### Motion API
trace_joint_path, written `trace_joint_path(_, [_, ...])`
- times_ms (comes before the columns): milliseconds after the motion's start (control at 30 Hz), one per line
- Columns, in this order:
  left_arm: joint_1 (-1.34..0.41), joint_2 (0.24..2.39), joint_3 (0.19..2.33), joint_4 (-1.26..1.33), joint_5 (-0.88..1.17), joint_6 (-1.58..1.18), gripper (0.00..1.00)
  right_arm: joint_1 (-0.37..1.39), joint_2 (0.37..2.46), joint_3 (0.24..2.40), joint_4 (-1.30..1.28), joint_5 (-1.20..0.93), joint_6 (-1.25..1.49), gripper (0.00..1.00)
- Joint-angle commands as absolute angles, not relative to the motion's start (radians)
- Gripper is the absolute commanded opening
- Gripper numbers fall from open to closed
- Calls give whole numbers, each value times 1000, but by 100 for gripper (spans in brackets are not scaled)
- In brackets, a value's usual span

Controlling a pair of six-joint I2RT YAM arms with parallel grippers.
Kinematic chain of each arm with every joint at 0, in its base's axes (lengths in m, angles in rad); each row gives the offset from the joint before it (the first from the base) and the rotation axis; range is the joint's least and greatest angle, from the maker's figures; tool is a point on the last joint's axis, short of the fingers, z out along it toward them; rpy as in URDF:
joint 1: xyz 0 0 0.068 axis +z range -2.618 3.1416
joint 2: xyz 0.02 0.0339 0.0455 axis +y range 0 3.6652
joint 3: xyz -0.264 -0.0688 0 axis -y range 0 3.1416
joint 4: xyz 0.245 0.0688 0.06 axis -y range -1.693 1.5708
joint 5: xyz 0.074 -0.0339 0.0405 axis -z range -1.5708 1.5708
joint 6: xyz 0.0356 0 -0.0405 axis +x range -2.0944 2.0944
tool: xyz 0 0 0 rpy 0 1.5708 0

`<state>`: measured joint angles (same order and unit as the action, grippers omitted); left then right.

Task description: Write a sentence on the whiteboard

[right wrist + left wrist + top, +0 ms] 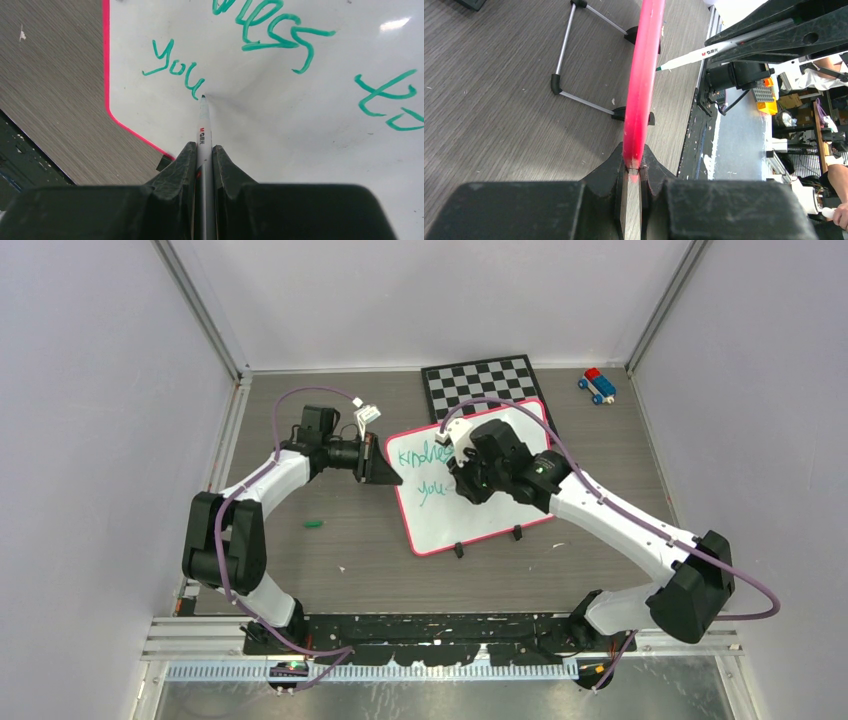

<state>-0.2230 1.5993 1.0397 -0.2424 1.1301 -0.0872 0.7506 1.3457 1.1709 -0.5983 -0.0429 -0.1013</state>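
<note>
The whiteboard (495, 505), white with a pink-red frame, stands tilted on two black feet mid-table. My left gripper (385, 472) is shut on its left edge; in the left wrist view the pink frame (642, 85) runs edge-on out from between the jaws of that gripper (633, 167). My right gripper (203, 150) is shut on a grey-white marker (202, 125) whose tip touches the board just after green "you". The sentence (272, 35) in green reads "kindness to" on the upper line and "you" (432, 490) below. The right arm hides part of the upper line in the top view.
A black-and-white chequered board (480, 383) lies behind the whiteboard. A small red-and-blue toy (597, 385) sits at the back right. A green marker cap (314, 524) lies on the wood left of the board. The board's wire stand (574, 65) rests behind it.
</note>
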Motion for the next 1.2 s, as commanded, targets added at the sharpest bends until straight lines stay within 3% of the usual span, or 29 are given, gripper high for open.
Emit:
trace_joint_path(0, [-235, 1604, 1060, -261, 1126, -71, 0, 747, 1311, 1227, -568, -20, -115, 0])
trace_joint_path(567, [-235, 1604, 1061, -264, 1124, -68, 0, 747, 1363, 1228, -515, -3, -128, 0])
trace_joint_path(1167, [-235, 1607, 1061, -275, 1121, -57, 0, 748, 1313, 1082, -537, 14, -115, 0])
